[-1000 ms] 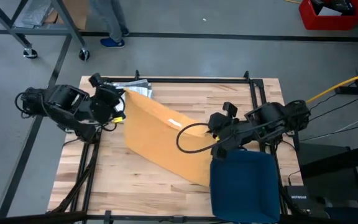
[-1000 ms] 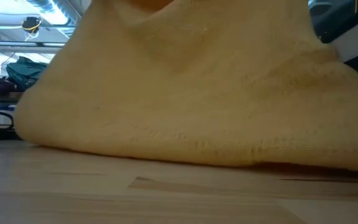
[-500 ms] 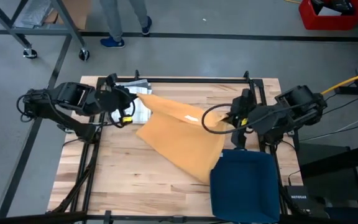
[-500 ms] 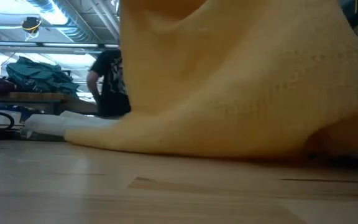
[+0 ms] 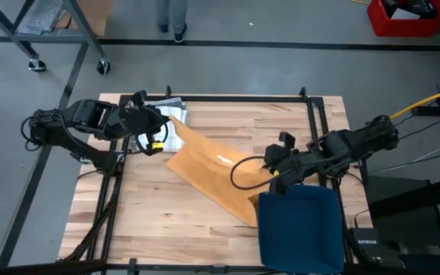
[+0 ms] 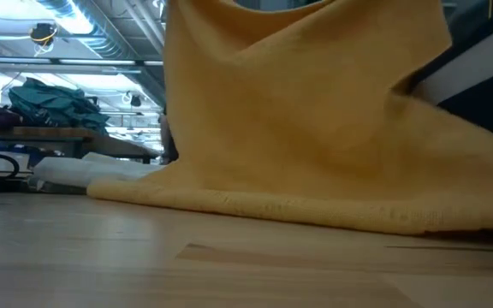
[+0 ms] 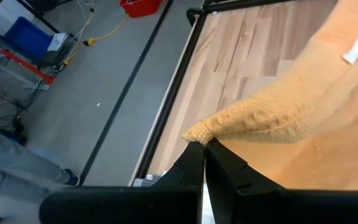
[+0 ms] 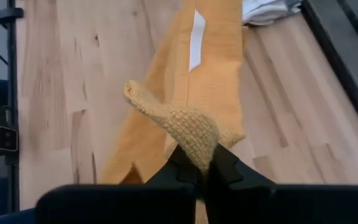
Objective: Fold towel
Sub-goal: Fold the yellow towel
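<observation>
High view: a yellow towel (image 5: 216, 172) stretches across the wooden worktop (image 5: 143, 214), lifted at two corners and sagging onto the wood between them. The left pincer (image 5: 161, 124) is clamped on the far corner near a folded white cloth (image 5: 170, 107). The right pincer (image 5: 270, 164) is closed on the opposite corner, just beside a blue bin (image 5: 300, 229) at the near right edge. A white label (image 8: 196, 38) shows on the towel.
</observation>
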### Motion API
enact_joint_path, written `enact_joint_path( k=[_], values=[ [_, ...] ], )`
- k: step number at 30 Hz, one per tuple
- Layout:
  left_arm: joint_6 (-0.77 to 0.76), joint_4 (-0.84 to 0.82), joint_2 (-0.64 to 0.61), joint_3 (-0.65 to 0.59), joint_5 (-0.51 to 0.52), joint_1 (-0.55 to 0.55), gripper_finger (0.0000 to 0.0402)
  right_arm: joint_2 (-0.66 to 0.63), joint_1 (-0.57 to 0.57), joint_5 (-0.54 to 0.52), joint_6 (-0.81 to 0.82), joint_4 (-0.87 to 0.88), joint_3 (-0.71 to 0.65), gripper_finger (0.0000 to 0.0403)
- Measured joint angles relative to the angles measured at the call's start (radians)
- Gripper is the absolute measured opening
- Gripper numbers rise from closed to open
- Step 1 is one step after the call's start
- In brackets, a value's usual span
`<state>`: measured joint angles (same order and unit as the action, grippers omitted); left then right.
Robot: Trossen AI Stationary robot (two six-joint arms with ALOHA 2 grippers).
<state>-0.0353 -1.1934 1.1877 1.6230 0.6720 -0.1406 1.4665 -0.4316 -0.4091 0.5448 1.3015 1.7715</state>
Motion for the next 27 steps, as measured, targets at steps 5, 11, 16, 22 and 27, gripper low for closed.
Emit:
enact_joint_path(
  k=[5,11,16,22,27],
  values=[
    [0.023,0.000,0.000,0.000,0.000,0.000,0.0000,-0.121,0.000,0.000,0.017,-0.127,-0.196,0.0005],
    [0.014,-0.020,0.015,0.000,-0.037,0.010,0.0000,-0.215,0.000,-0.002,0.061,-0.125,-0.324,0.0005],
    [0.040,-0.015,0.045,0.000,-0.037,0.078,0.0000,-0.235,0.000,-0.074,0.060,-0.084,-0.371,0.0005],
    [0.109,0.053,0.102,0.000,-0.037,0.194,0.0000,-0.243,0.000,-0.144,0.052,-0.030,-0.371,0.0005],
    [0.176,0.123,0.132,0.000,-0.115,0.275,0.0000,-0.253,0.000,-0.158,0.060,-0.014,-0.371,0.0005]
  ],
)
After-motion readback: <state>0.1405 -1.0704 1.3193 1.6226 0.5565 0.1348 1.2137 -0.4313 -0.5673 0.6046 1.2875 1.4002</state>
